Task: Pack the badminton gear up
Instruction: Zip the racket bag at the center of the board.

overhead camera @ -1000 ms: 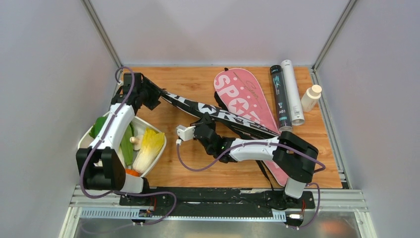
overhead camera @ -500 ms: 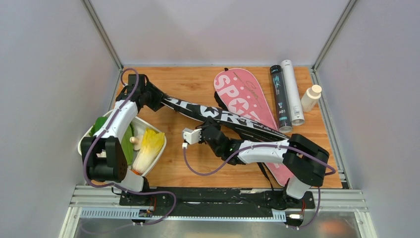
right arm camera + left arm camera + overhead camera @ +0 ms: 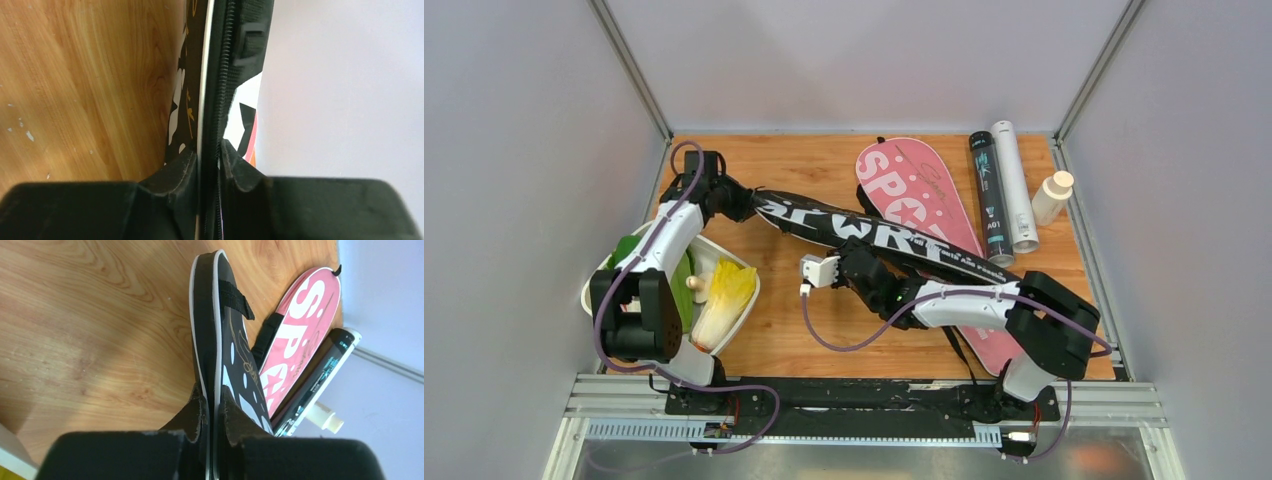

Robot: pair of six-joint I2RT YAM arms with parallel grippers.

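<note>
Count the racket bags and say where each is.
2. The black racket bag stands on edge mid-table, clamped by the left gripper and right gripper; the pink racket bag lies flat, partly under it. Another could hide beneath.

Black fabric racket bag (image 3: pixel 864 232) with white "SPORT" lettering: long and narrow, lifted and tilted on its edge, running diagonally from the table's (image 3: pixel 824 165) far-left corner toward the right edge. Its white-piped rim is pinched between the fingers of the left gripper (image 3: pixel 212 401) at one end and the right gripper (image 3: pixel 209 150) mid-length.

Pink fabric racket bag (image 3: pixel 919 190): flat, with its wide head at the far edge, partly under the black one.

Black long tube (image 3: pixel 990 200) and white long tube (image 3: pixel 1014 185): lying side by side, touching, in the far-right corner.
</note>
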